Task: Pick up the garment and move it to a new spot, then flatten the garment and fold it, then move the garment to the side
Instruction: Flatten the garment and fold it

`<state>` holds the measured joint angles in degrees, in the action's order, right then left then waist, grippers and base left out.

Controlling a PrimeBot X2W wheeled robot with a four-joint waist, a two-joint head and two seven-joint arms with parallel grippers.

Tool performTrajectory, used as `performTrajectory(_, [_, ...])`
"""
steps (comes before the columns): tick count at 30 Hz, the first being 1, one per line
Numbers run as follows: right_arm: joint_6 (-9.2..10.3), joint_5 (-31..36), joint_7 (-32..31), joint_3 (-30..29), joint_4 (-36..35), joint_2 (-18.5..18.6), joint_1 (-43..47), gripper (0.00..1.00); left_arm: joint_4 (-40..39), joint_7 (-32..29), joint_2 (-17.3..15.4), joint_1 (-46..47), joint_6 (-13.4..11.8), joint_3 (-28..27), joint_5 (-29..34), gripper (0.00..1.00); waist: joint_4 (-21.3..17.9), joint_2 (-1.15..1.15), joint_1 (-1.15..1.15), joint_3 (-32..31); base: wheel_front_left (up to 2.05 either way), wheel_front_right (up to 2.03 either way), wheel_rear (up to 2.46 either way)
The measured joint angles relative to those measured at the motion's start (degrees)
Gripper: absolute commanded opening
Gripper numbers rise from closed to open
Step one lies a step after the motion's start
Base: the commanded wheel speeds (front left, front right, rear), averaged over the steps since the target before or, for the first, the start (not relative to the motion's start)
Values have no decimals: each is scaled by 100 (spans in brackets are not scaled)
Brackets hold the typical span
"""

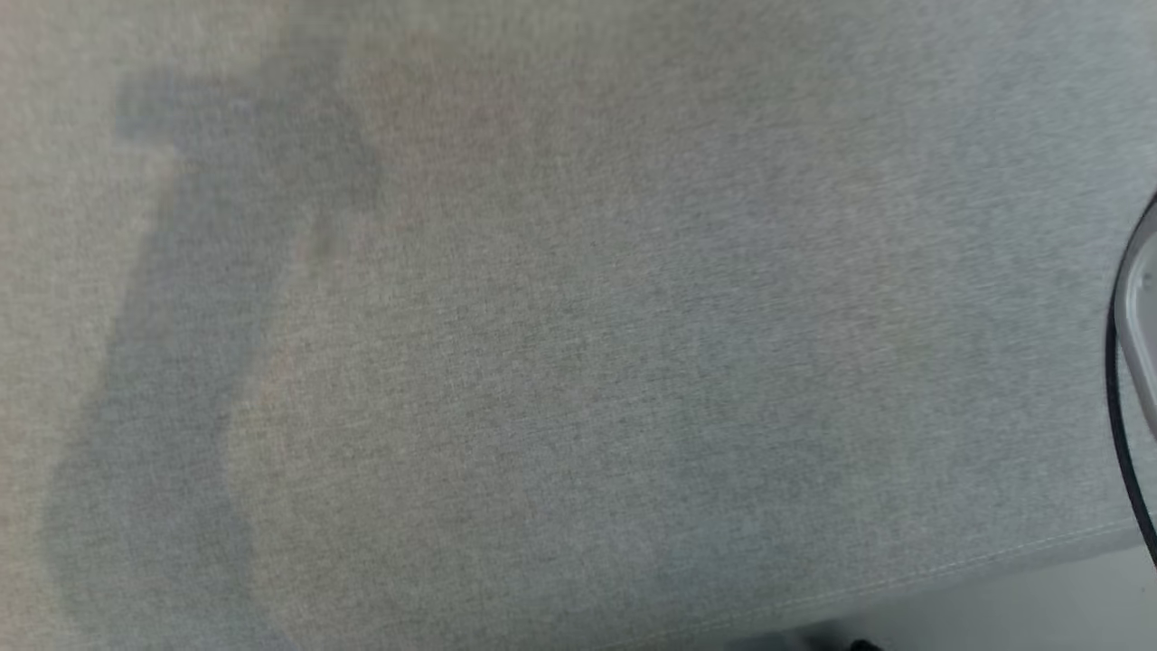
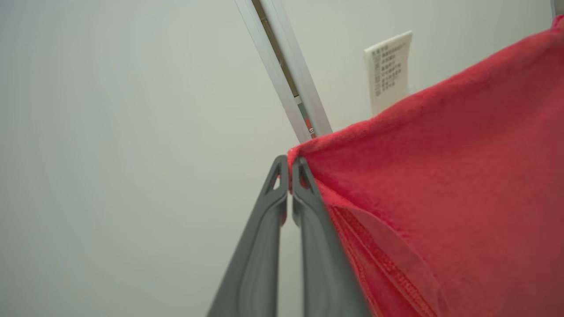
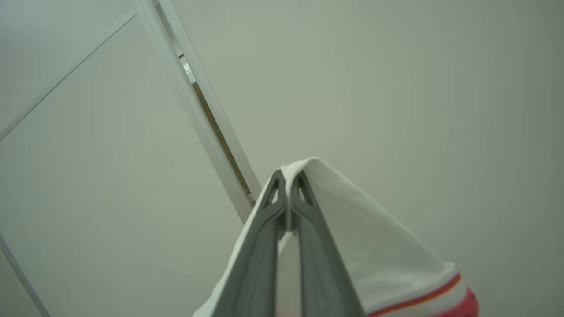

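My left gripper [image 2: 290, 165] is shut on a corner of the red fleece garment [image 2: 440, 185], which hangs to the right of the fingers with a stitched hem below. My right gripper [image 3: 288, 178] is shut on a white part of the garment [image 3: 374, 246]; that part ends in a red-striped white band and red cloth at the lower right. Both grippers point up toward a pale wall. In the head view the grey fabric work surface [image 1: 578, 344] lies bare, with soft shadows on its left.
A silver metal frame post [image 2: 286, 75] runs diagonally along the wall, also seen as the post [image 3: 207, 119]. A white printed care label sticks out from the red garment's edge. A black cable [image 1: 1121, 389] curves past the surface's right edge.
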<state>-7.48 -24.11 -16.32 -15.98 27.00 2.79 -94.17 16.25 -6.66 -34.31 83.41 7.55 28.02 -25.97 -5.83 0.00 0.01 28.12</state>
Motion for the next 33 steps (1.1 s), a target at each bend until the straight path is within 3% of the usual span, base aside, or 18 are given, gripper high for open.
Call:
performTrajectory(6, [0,-89,675,260,923,-4,200,0,1358,1454,413,101,-1,371,137,0,185,0,1,492,0,0,0])
performTrajectory(11, [0,-621,896,454,950,-5,1708,0,1885,2049,549,-994,-1,799,30,0,326,0,0,455,0,0,0])
performTrajectory(17, [0,-1044,1035,858,14,-8,4249,0,1614,2161,687,-2930,-31,855,-170,0,380,0,0,85,0,0,0])
performTrajectory(24, [0,-1546,650,851,-1573,-3,7207,0,370,2171,837,-5284,-441,393,-221,0,385,0,-1,-581,0,0,0])
performTrajectory(33, [0,-2026,-115,459,-3273,2,10384,0,-960,2126,713,-8086,-1066,391,-476,0,454,0,-2,-1357,0,0,0])
